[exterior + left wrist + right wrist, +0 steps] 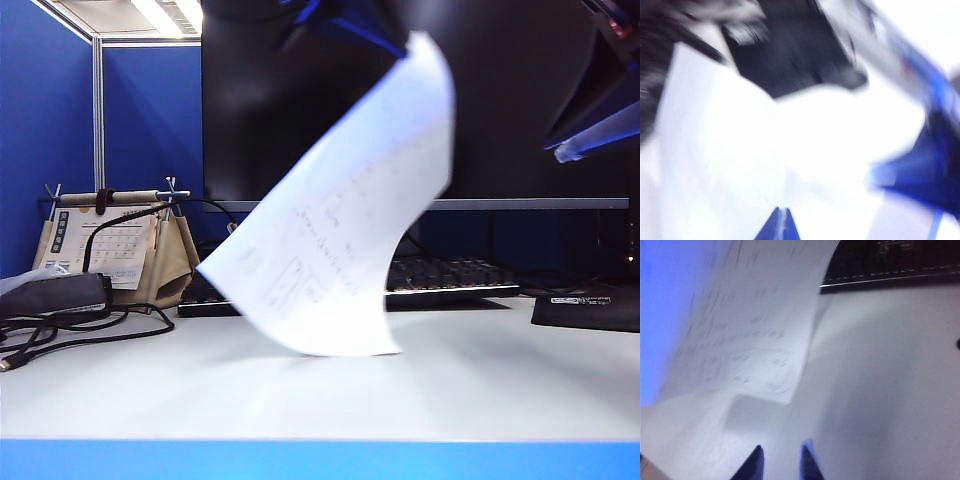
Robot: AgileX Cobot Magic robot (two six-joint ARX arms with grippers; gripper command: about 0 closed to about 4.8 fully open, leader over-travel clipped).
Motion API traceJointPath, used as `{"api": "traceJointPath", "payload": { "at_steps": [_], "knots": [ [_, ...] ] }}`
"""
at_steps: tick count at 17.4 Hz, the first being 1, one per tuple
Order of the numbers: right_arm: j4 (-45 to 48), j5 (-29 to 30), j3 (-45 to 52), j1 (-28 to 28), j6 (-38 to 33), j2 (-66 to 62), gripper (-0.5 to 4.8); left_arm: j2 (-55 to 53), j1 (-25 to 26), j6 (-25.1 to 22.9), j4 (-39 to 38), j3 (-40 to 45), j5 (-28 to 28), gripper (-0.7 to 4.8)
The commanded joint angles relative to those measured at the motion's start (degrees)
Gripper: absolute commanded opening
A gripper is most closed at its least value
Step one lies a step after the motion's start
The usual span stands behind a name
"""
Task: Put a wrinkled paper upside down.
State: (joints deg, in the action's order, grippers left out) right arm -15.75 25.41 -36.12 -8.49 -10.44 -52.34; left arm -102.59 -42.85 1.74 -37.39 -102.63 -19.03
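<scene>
Exterior view: my left hand [385, 30], clamped shut on the paper's [335, 240] top corner, hangs it slantwise, low edge brushing the worktop [320, 390]; my right hand [782, 460] waits spread, empty.

Thin white paper up in the air over a smooth, pale matt desk!

The wrinkled paper [335, 235] is a thin matt sheet, faintly printed, curling softly below the left gripper [395, 35], whose shiny blue plastic tips pinch its top edge. Under the right gripper [782, 462], same glossy blue plastic, the table [890, 390] looks smooth and matt.
</scene>
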Motion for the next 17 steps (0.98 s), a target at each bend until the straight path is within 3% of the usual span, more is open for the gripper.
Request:
{"api": "traceJointPath", "payload": {
  "at_steps": [1,3,8,11,17],
  "knots": [
    [1.03,0.24,-0.44,2.62,0.24,0.57,0.99,0.24,-6.4,-6.25,-1.51,-0.13,6.36,-0.05],
    [1.01,0.28,-0.52,2.91,0.22,1.31,0.99,0.22,-8.17,-6.62,-2.03,-0.13,6.64,-0.05],
    [0.13,0.22,-1.29,4.98,0.22,3.82,0.99,1.07,-9.7,-13.03,-3.21,-0.61,15.5,-0.05],
    [-2.03,0.2,-3.26,5.18,1.38,4.04,0.99,1.86,-5.31,-13.33,-4.46,-5.51,15.39,-0.05],
    [-2.47,0.2,-4.15,5.22,1.51,4.66,0.99,2.95,3.61,-15.61,-7.65,-24.2,16.5,-0.05]
  ]
}}
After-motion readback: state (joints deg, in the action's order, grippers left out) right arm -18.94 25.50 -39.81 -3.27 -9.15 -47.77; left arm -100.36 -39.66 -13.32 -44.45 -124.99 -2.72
